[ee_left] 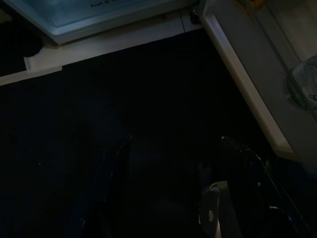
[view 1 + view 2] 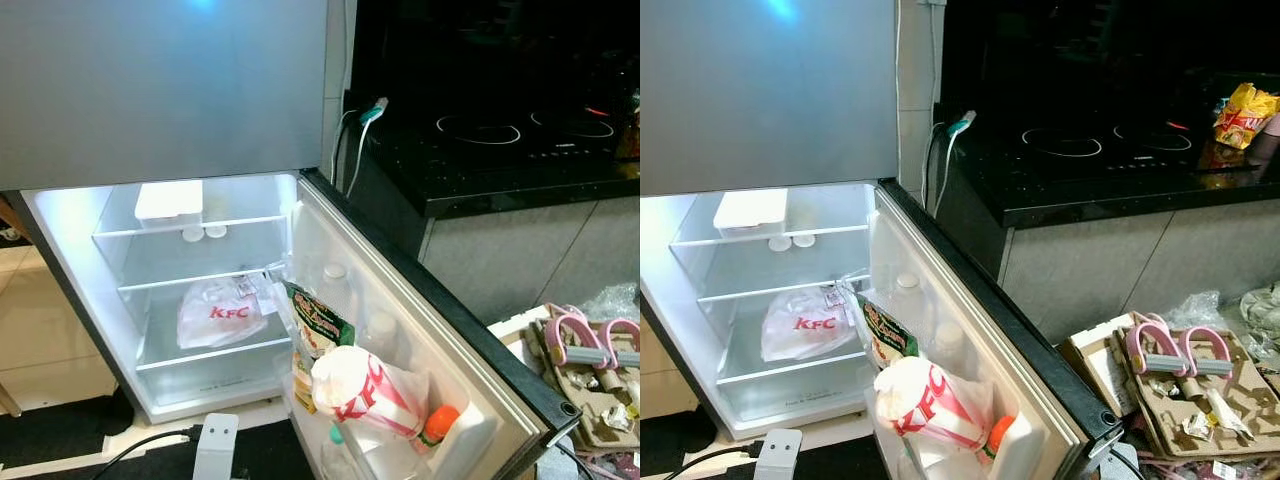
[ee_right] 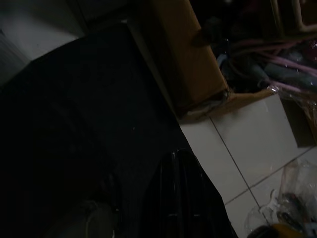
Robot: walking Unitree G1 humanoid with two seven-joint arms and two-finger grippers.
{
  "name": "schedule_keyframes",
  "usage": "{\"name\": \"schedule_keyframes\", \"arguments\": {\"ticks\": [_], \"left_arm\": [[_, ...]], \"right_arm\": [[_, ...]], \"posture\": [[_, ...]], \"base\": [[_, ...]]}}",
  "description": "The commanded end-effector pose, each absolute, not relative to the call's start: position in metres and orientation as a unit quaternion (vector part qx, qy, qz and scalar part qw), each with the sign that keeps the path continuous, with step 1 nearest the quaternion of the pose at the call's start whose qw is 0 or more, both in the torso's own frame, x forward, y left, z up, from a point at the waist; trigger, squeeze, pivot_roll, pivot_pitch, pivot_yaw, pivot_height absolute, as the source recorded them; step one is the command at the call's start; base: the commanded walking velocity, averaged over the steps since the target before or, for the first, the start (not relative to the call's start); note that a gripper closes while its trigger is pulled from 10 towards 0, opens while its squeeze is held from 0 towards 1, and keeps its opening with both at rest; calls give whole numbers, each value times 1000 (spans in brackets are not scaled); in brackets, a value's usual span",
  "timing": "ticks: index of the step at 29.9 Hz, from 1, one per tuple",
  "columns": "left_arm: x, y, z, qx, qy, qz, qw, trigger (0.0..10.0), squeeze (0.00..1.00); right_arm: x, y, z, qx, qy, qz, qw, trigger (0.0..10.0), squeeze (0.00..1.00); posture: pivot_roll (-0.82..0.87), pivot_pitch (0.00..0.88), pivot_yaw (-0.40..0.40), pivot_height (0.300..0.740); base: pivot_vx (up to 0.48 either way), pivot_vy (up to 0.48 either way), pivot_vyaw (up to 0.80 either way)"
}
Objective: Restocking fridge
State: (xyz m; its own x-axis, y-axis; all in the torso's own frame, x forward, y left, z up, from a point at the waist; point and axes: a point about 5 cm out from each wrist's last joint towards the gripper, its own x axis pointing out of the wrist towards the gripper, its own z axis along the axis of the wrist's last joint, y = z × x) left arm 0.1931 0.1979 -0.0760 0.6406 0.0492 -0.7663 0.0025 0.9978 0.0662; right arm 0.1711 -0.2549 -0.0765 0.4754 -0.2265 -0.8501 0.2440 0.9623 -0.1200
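With the fridge (image 2: 60, 230) door (image 2: 420, 330) swung open, both arms hang low and idle.

A white KFC bag (image 2: 222, 313) lies on the lowest shelf; a second, red-lettered KFC bag (image 2: 365, 392) sits in the door bin beside an orange-capped bottle (image 2: 437, 424). Both look light, soft and crumply, best pinched at the bunched top. Left gripper (image 1: 173, 188) hangs over dark floor with fingers apart, empty; right gripper (image 3: 185, 198): too dark to tell.

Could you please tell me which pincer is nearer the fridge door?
Left. The left pincer hangs low beside the bottom of the door; the right pincer hangs by the cardboard box.
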Motion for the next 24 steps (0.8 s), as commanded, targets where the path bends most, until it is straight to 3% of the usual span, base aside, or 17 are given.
{"name": "schedule_keyframes", "arguments": {"ticks": [1,21,24], "left_arm": [[191,202,-77,37,430,13,902,10000,0],[191,201,-77,30,431,17,902,10000,0],[191,202,-77,31,432,20,901,10000,0]], "right_arm": [[172,-257,-75,7,496,-140,857,10000,0],[156,-262,-81,8,510,-141,848,10000,0],[158,-262,-80,8,509,-140,849,10000,0]], "posture": [[-6,0,-63,738],[-9,0,-66,738],[-9,0,-66,738]], "base": [[-330,0,0],[-362,0,0],[0,0,0]]}}
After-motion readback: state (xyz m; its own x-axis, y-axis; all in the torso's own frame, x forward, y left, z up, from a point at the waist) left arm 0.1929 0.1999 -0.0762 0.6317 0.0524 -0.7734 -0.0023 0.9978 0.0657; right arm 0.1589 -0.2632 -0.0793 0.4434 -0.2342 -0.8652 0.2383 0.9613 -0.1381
